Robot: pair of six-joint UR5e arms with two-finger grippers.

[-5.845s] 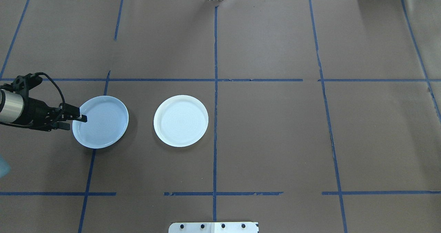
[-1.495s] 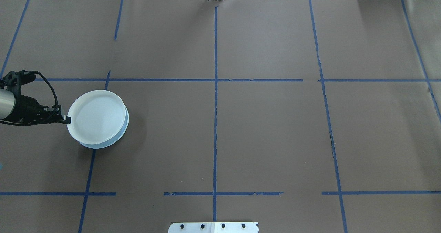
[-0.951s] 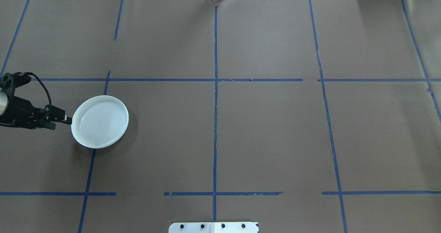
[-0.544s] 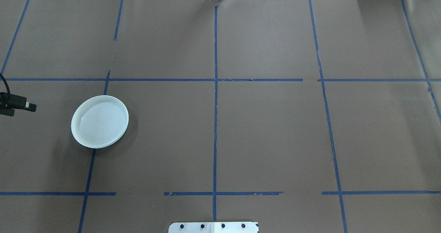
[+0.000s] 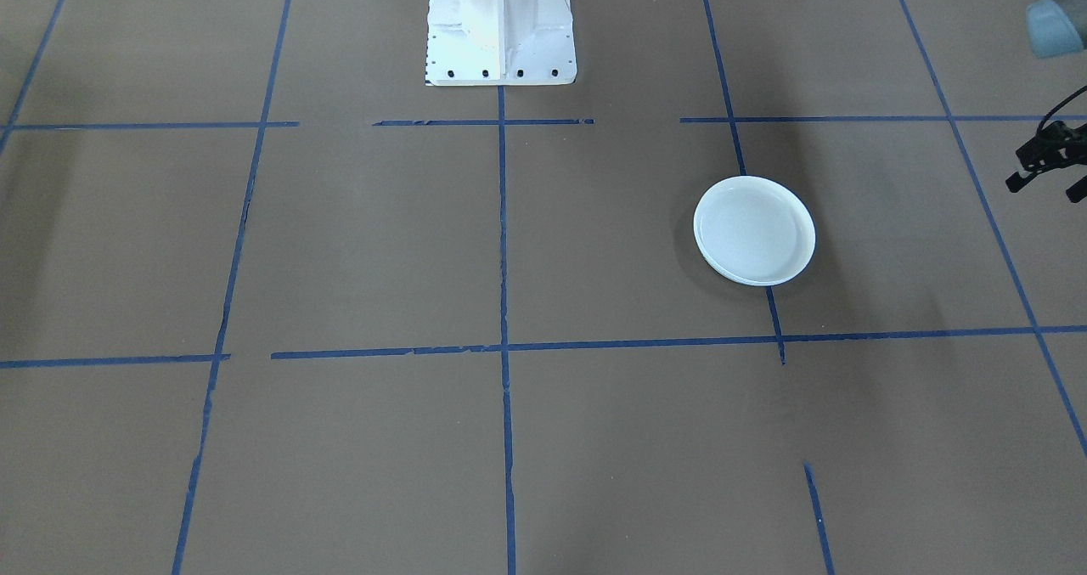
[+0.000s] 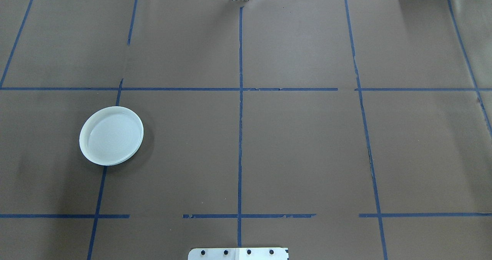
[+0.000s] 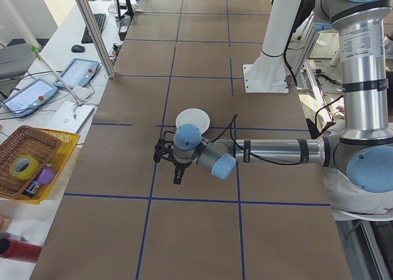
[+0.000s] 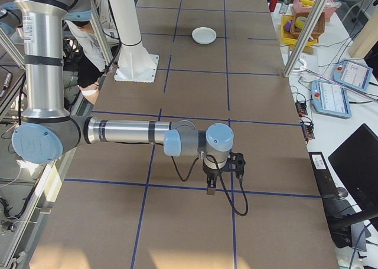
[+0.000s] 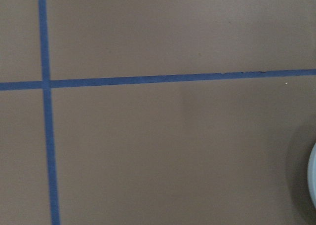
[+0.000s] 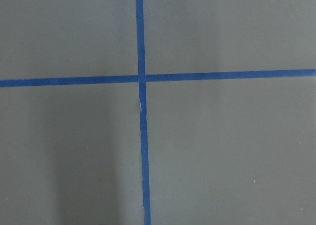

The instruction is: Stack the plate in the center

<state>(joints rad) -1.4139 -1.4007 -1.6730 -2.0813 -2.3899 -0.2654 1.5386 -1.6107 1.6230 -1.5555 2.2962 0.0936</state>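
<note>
Since the earlier frame the left tool point(image 5: 1046, 171) has drawn back off the stack point(image 6: 111, 136), which sits left of middle on the surface point(image 6: 300, 144); whether its jaws gape I cannot tell, so it should retreat clear without nudging the plates

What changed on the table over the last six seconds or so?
The whiter plate went from mid-table onto the pale blue-grey plate, now nearly hidden beneath it. The left gripper let go of its rim and withdrew leftward, out of the overhead view. The blue-grey plate and the tape grid stayed put.
</note>
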